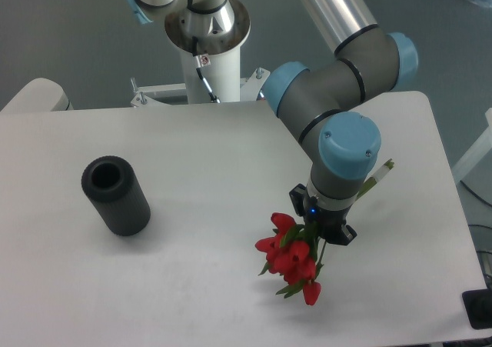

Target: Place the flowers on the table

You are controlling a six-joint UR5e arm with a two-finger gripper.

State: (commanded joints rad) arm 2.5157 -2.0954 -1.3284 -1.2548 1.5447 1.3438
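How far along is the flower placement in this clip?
Done: the flowers are out of the black cylinder, which stands apart on the table. In hand: the claw holds them by the stems. Left: release; whether the blooms touch the table is unclear.

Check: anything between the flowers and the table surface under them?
Nothing visible. The flowers hang at the gripper over bare table. The black cylinder stands well off to the image's left, clear of that spot.
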